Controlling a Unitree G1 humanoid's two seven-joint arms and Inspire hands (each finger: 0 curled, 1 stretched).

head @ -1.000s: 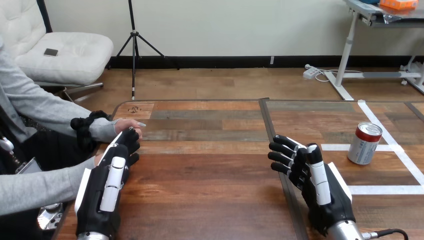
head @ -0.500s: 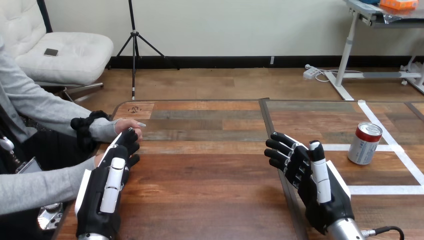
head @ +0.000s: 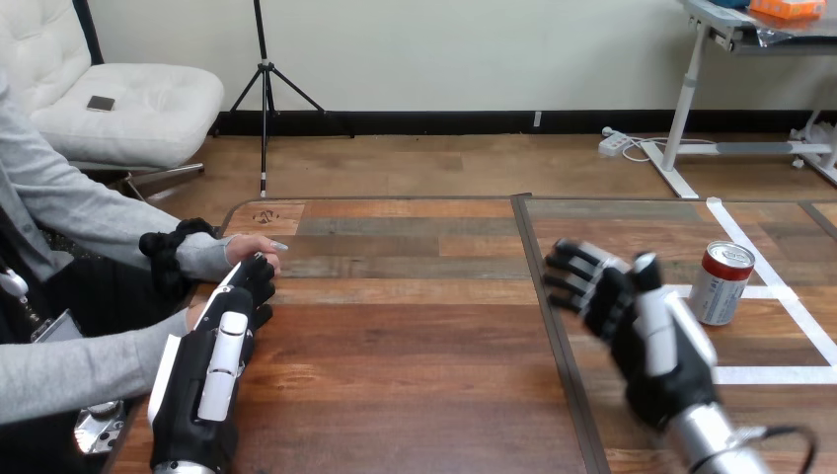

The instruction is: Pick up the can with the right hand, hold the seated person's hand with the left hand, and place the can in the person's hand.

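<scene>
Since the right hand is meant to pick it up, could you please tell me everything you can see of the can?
The can is a metal-looking cylinder with a silvery body, a red band round its top and a pale lid. It stands upright on the right part of the wooden table, beside strips of white tape. Only the table touches it. The right hand, its fingers spread open, is to the can's left and apart from it.

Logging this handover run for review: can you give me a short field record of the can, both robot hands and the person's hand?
can: upright on the table, at the right, untouched
right hand: open, left of the can, apart from it
left hand: beside the person's hand; hold unclear
stage: can not yet picked up
</scene>
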